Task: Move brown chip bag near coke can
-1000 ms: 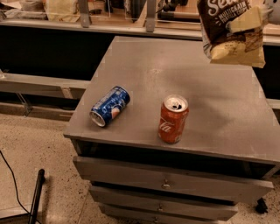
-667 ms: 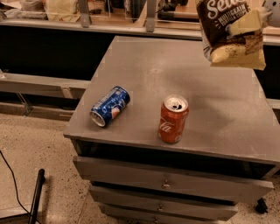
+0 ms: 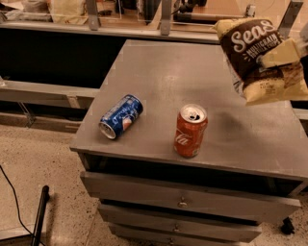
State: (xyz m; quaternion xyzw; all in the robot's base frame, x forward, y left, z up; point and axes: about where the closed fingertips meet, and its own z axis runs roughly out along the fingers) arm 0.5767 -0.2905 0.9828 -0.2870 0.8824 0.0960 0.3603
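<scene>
The brown chip bag [image 3: 257, 57], dark brown and pale yellow with white "Sea S" lettering, hangs in the air above the right side of the grey cabinet top [image 3: 183, 72]. My gripper [image 3: 275, 55] is at the upper right, shut on the bag; one pale finger [image 3: 284, 50] lies across the bag's front. The coke can [image 3: 190, 130], red-orange with an open silver top, stands upright near the cabinet's front edge, below and left of the bag.
A blue Pepsi can [image 3: 121, 116] lies on its side at the front left of the cabinet top. Drawers [image 3: 183, 199] sit below the top. A shelf with clutter [image 3: 67, 9] runs behind. A dark pole [image 3: 39, 216] and cable lie on the floor, left.
The gripper and the chip bag have come down and slightly toward the front of the cabinet. The cans have not moved.
</scene>
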